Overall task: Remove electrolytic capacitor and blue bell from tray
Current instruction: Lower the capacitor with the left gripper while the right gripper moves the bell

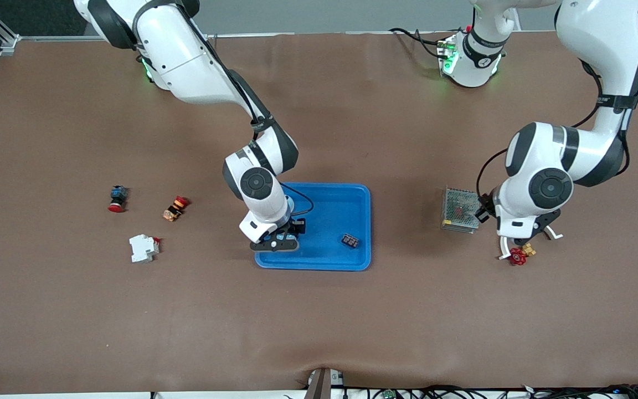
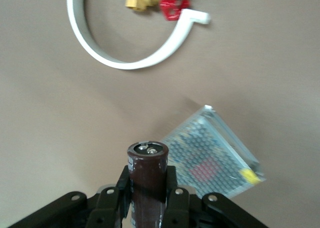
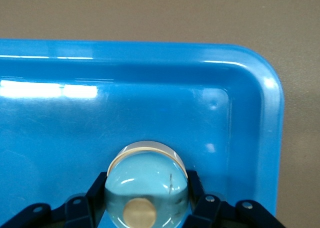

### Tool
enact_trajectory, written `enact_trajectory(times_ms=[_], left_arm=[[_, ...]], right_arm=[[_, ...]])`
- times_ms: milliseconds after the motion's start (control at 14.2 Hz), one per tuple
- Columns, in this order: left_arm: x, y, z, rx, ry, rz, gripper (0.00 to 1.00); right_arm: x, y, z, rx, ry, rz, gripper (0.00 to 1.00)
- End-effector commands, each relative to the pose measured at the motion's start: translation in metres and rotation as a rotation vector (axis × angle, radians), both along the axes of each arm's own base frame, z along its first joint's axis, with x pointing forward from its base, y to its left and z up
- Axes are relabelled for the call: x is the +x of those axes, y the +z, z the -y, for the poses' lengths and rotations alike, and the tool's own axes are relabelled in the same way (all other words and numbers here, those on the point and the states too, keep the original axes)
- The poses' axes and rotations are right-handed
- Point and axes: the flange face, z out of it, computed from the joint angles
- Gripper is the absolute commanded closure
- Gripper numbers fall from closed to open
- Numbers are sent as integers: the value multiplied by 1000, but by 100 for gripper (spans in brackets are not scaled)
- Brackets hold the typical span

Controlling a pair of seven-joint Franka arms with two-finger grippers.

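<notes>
The bell [image 3: 147, 188], a shiny metal dome with a white rim, sits between the black fingers of my right gripper [image 3: 147, 195], which is shut on it. In the front view my right gripper [image 1: 277, 241] is low in the blue tray [image 1: 346, 199], at the corner nearer the front camera toward the right arm's end. The capacitor [image 2: 147, 173] is a dark brown cylinder with two metal terminals on its end. My left gripper [image 2: 147, 182] is shut on it, up over bare table beside the mesh box [image 2: 220, 158]. In the front view the left wrist hides the capacitor.
A small dark part [image 1: 350, 241] lies in the tray. The mesh box [image 1: 459, 209], a red valve [image 1: 518, 255] and a white curved strip [image 2: 125, 63] lie under the left arm. A red button [image 1: 117, 198], an orange switch [image 1: 175, 208] and a white breaker [image 1: 143, 247] lie toward the right arm's end.
</notes>
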Motion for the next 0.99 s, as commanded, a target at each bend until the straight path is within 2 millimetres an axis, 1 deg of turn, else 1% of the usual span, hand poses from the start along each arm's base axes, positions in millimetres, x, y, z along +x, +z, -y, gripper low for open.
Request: enact_trajectory(times_ms=[0,141,212,353,424,565,635,706,776,918], left_arm=[[-20,-14,-36,-5,-36,-7,100],[-33,-36,-58,-33,-54,0,100],[-39,-47,-69,-45,-54,8,100],[-47,-60,-81,-38,-79,17,100],[-48,-67,-90,-34,-82,31,100],[-52,-86,-93,-41,-97,43,100],[-53,-93,-97,-45,-98,54,100],[-52,-98,-98,-48,-101,60,100],[-52,-102,-98,-49,-105,61,96],[-52,-107,-99,-52,-106,62,74]], right_arm=[[1,-5,-5,5,-11,5,59],[3,0,-7,8,-4,10,61],[7,10,-11,18,-4,20,61],[10,28,-14,20,0,14,61],[11,39,-13,10,1,-4,61],[20,66,-11,-7,4,-35,60],[25,84,-7,-17,6,-50,60],[31,98,2,-22,17,-62,60],[36,115,11,-22,45,-65,60],[51,144,41,-19,125,-56,60]])
